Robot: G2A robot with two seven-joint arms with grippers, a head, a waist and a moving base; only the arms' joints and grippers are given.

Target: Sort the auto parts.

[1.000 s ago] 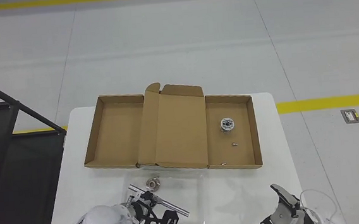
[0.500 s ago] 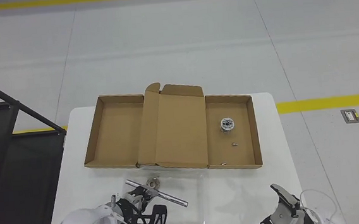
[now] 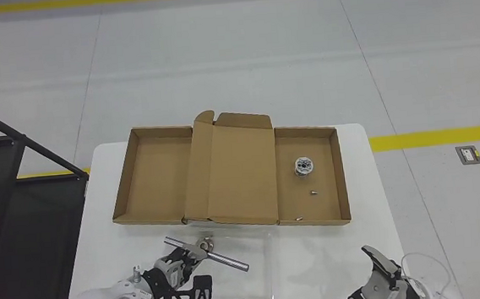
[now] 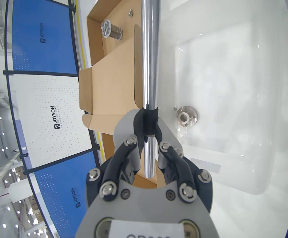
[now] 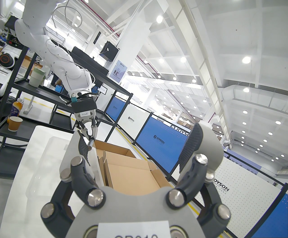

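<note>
pinching the steel rod point(image 4: 149, 56), left jaws cover part of it; right jaws spread.

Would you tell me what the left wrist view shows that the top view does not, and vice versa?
Left wrist view: the left hand clamped on the metal rod near one end, partition panels behind. Top view: the table's far corners and the dark rack beside it. Both: the rod, the cardboard box, its cylindrical part and small screw.
</note>
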